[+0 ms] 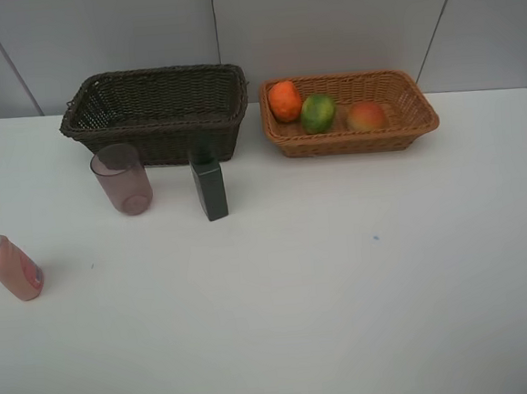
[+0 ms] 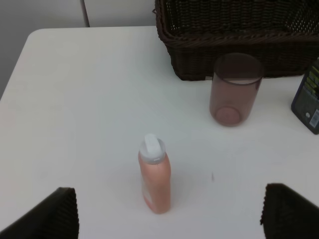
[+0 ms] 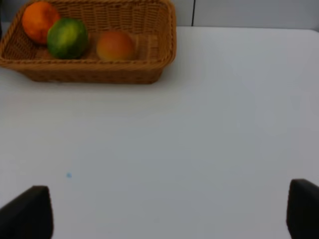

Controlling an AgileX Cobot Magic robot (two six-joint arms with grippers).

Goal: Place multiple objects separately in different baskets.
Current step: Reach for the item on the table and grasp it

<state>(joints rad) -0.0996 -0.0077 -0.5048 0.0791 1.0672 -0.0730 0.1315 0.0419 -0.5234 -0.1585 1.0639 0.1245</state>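
fruit in the tan basket, three things out on the table

the orange point(image 1: 284, 100), the green fruit point(image 1: 317, 112) and the peach point(image 1: 366, 116) lie in a row in the tan basket point(image 1: 420, 102). the tumbler point(image 1: 122, 178) and the green bottle point(image 1: 210, 190) stand upright on the table point(image 1: 343, 273), just in front of the dark basket point(image 1: 162, 123). the pink bottle point(image 1: 9, 266) stands well apart, near the table's left edge. the left gripper point(image 2: 168, 224) is wide open and holds nothing, with the pink bottle just ahead of it. the right gripper point(image 3: 164, 214) is also wide open and holds nothing.

White table point(image 1: 344, 291), rounded corners; grey panelled wall point(image 1: 341, 17) behind, seams possibly joints.
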